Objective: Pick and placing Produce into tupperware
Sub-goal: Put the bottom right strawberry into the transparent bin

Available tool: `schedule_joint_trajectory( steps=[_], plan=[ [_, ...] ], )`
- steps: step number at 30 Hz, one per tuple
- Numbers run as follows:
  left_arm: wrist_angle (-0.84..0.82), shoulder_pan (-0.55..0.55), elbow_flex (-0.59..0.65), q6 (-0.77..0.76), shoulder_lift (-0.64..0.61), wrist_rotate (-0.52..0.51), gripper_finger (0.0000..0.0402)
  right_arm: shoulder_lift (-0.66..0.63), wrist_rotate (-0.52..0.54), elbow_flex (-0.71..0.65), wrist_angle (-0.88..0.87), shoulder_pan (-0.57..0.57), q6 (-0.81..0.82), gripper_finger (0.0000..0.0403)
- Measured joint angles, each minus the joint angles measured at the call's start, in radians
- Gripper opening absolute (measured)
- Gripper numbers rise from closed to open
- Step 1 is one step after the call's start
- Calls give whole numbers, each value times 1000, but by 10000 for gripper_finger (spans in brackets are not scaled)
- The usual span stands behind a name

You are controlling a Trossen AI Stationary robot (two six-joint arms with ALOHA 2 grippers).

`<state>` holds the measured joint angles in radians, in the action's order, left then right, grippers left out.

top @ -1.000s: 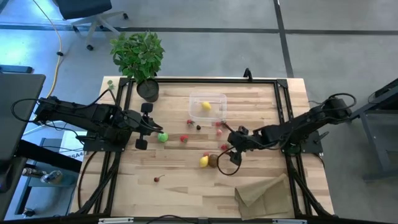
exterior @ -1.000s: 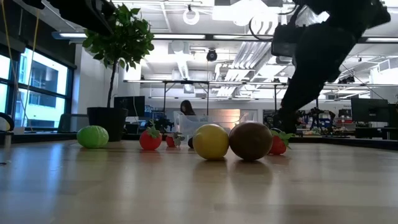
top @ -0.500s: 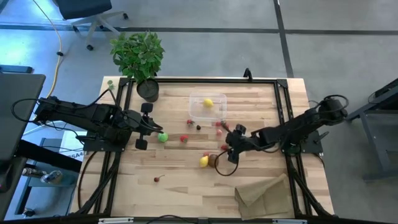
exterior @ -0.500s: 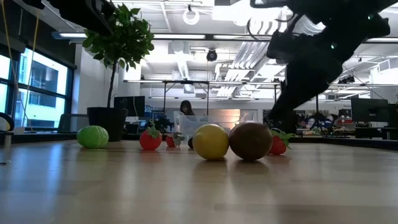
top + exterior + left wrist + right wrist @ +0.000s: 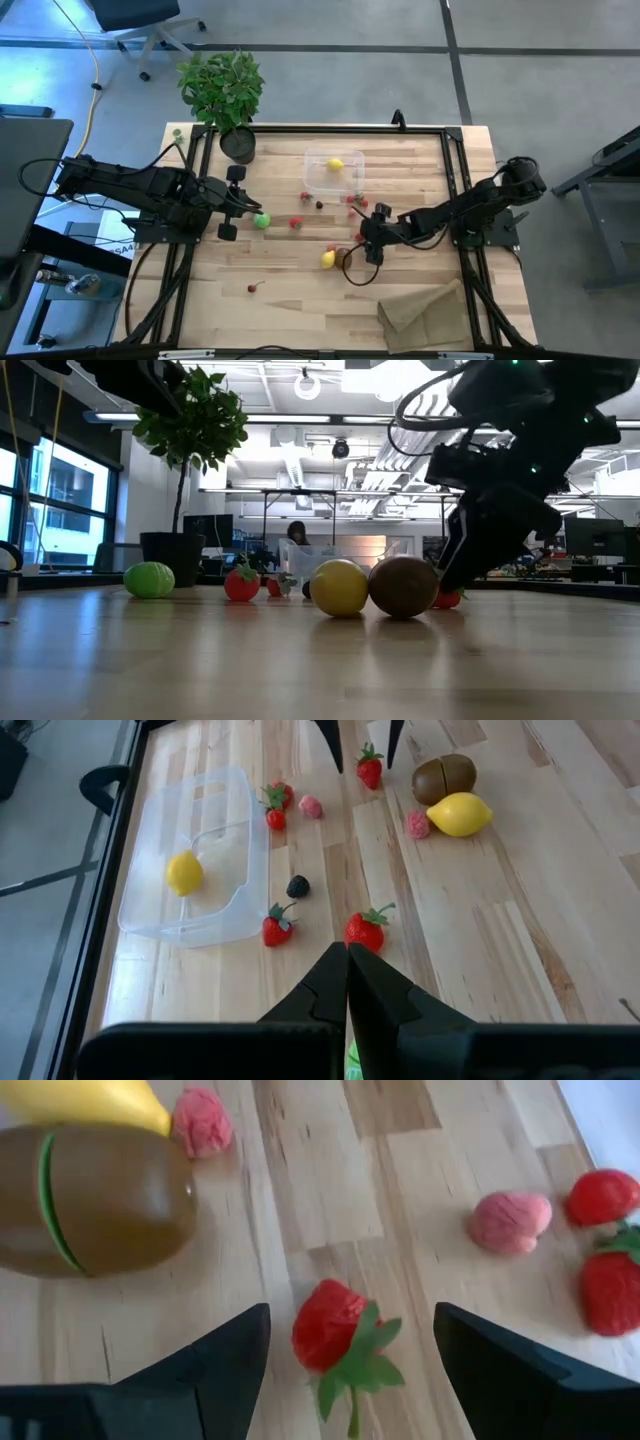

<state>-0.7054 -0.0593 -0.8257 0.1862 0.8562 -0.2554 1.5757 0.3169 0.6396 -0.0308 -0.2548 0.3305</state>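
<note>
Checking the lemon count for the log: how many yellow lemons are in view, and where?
2. One lemon lies inside the tupperware. The other lemon lies on the table, touching the kiwi, near the right gripper. None appear hidden.

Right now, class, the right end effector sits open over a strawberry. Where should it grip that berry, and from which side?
Probably across the red body of the strawberry, coming from above. The berry lies on its side, its green leafy cap too thin to pinch. The open right end effector already straddles it, and the kiwi lies clear of it.

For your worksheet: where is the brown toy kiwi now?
High view: the brown toy kiwi lies near the table's middle, touching a yellow lemon, beside the open right gripper.
</note>
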Motion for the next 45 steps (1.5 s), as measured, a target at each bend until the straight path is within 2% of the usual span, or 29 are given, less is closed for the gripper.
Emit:
schedule_joint_trajectory(
  steps=[7,17,25,34,45],
  plan=[
    [0,0,0,0,0,0,3,1,-37,-101,165,20,27,273],
    [0,0,0,0,0,0,3,1,-66,-98,188,47,4,272],
    [0,0,0,0,0,0,3,26,-102,-97,209,46,10,255],
    [0,0,0,0,0,0,3,47,-93,-97,240,47,9,252],
    [0,0,0,0,0,0,3,47,-100,-97,239,47,12,211]
  ],
)
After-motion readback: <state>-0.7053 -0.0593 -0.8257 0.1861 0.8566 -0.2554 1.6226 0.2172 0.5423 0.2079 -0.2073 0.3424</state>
